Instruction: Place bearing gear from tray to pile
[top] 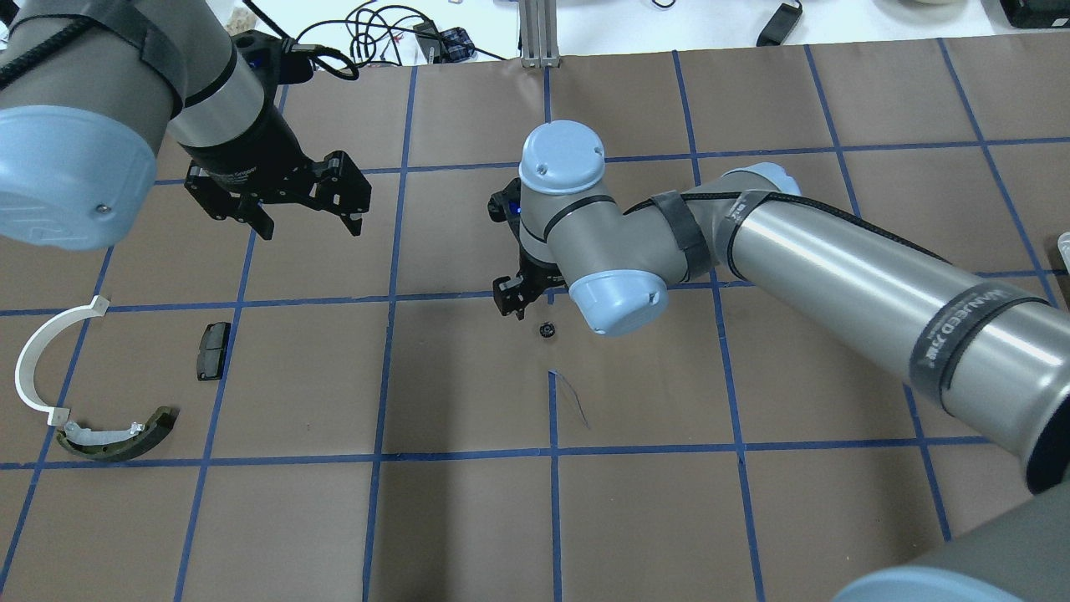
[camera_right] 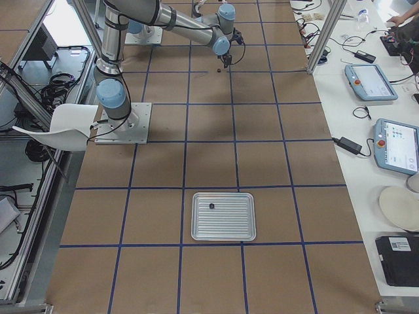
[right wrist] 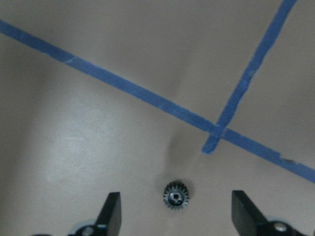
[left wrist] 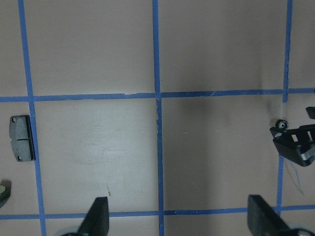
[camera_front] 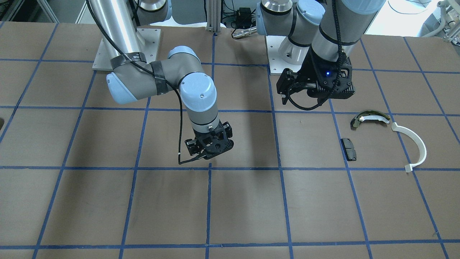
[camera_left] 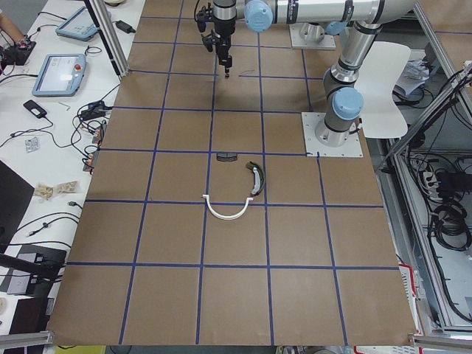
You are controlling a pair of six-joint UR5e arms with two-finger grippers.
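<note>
The bearing gear [right wrist: 175,195], a small dark toothed wheel, lies on the brown table near a blue tape crossing; it also shows in the overhead view [top: 546,330]. My right gripper [right wrist: 177,219] hangs over it, open, with one finger on each side and clear of it. The pile lies far to the left in the overhead view: a white arc [top: 33,359], an olive shoe [top: 117,435] and a black pad [top: 213,349]. My left gripper [top: 311,227] is open and empty, above the table beyond the pile. The tray [camera_right: 222,216] shows whole only in the exterior right view.
The silver tray holds one more small dark part [camera_right: 211,207]. Blue tape lines grid the brown table. The left wrist view shows the black pad [left wrist: 22,138] at its left edge, and the gear [left wrist: 282,124] beside my right gripper at its right.
</note>
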